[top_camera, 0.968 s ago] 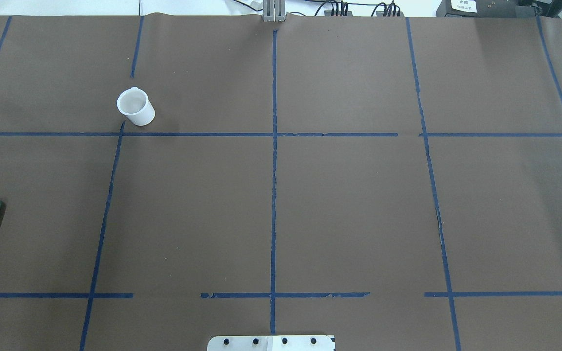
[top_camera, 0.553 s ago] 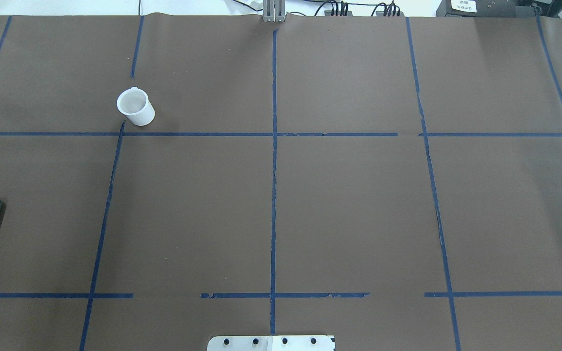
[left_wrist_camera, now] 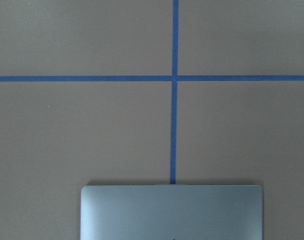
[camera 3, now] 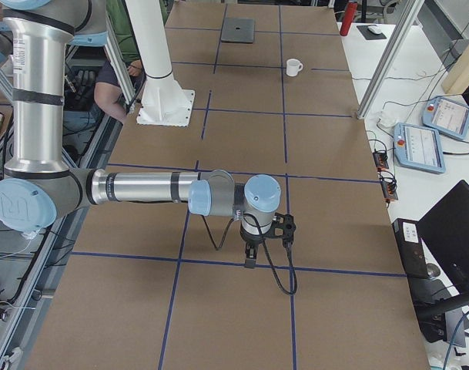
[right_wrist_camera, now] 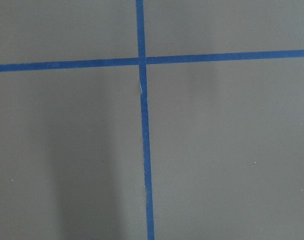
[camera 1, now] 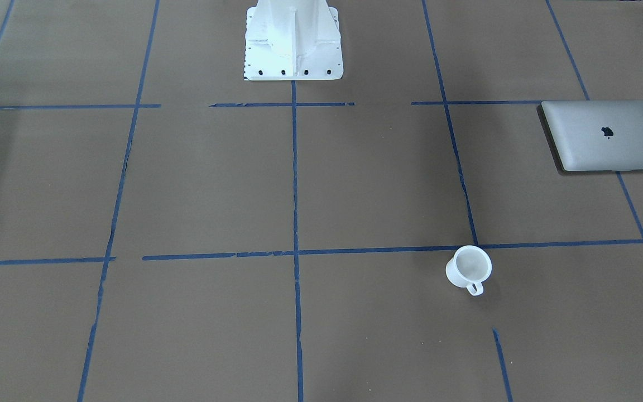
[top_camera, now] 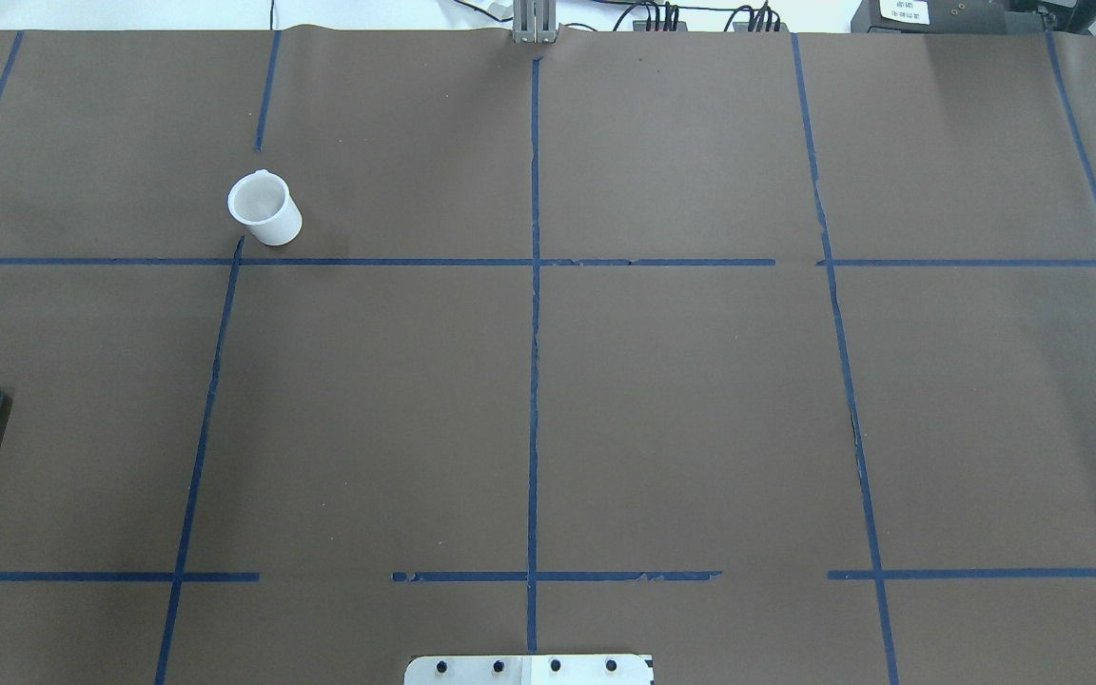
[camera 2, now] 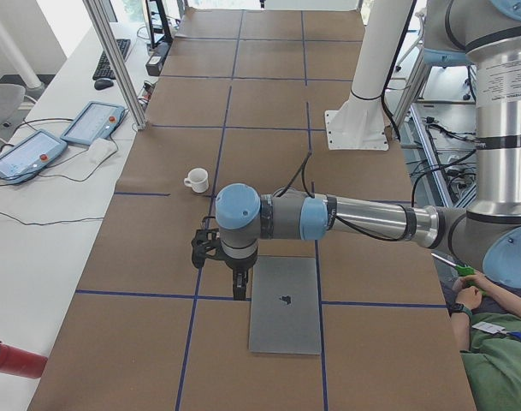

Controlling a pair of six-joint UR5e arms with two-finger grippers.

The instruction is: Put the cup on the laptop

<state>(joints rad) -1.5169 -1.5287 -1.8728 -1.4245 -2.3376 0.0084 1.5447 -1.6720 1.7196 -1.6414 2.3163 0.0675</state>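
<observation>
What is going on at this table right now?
Nothing is being handled yet. The cup stands upright on the table, well apart from the closed laptop, which has nothing on its lid. The left arm hangs by the laptop's edge. The right arm hangs over the table's other end, far from both. Whether either arm's jaws are open cannot be told from these views.
</observation>
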